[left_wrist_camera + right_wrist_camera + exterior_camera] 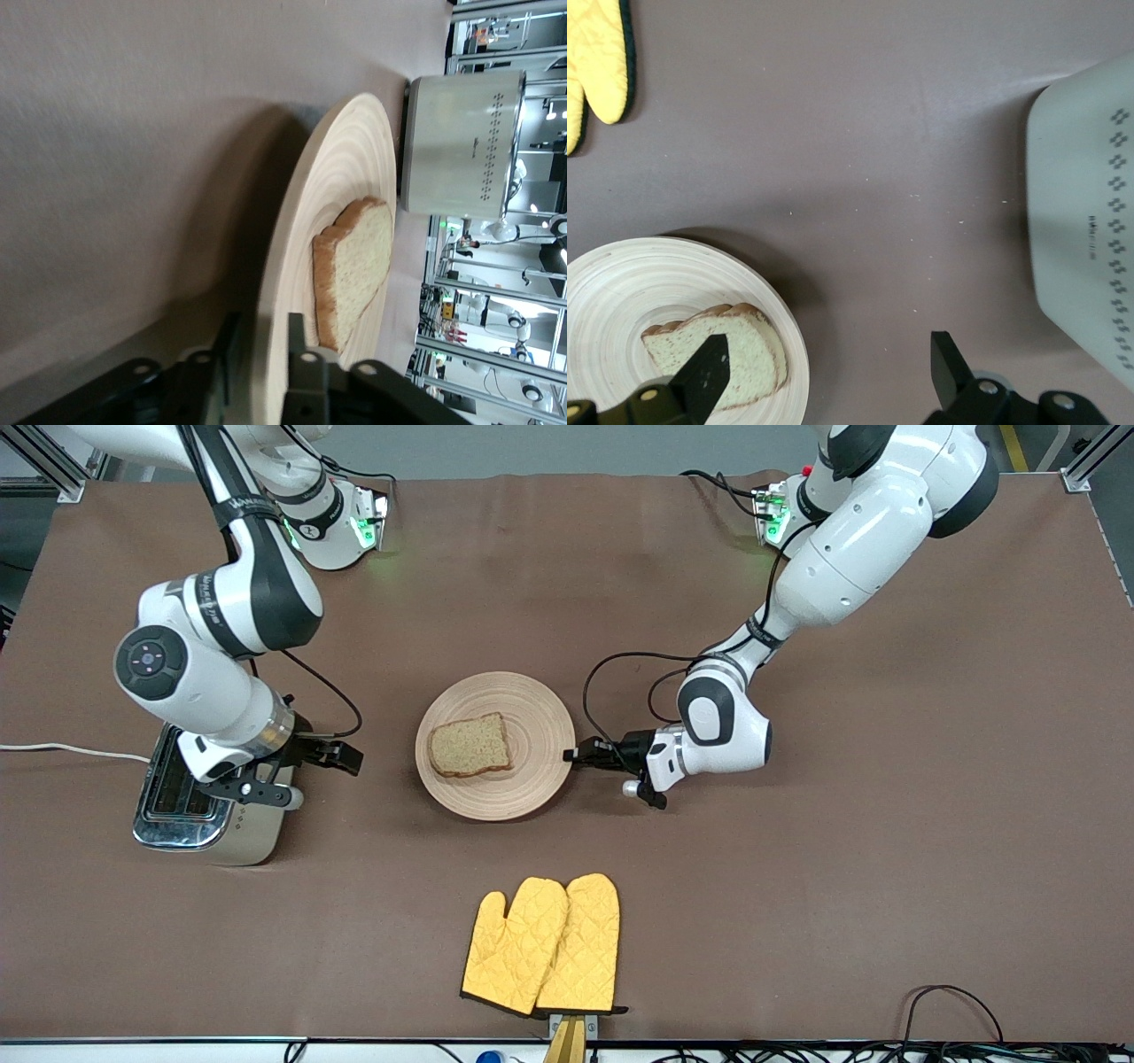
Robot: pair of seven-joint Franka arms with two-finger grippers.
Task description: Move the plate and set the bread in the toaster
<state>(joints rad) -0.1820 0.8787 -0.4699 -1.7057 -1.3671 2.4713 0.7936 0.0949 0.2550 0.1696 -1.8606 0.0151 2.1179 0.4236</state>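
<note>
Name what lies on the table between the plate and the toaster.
Nothing: in the front view only bare brown tabletop separates the plate from the toaster; the open right gripper hangs above that gap.

**Mitts and cables on your bench**

You have a pair of yellow quilted oven mitts (542,946) lying side by side on the brown bench (886,850), close to its front-camera edge, one thumb showing, dark-trimmed cuffs toward the camera. A black cable loop (952,1005) sits at that same edge, toward the left arm's end.
</note>
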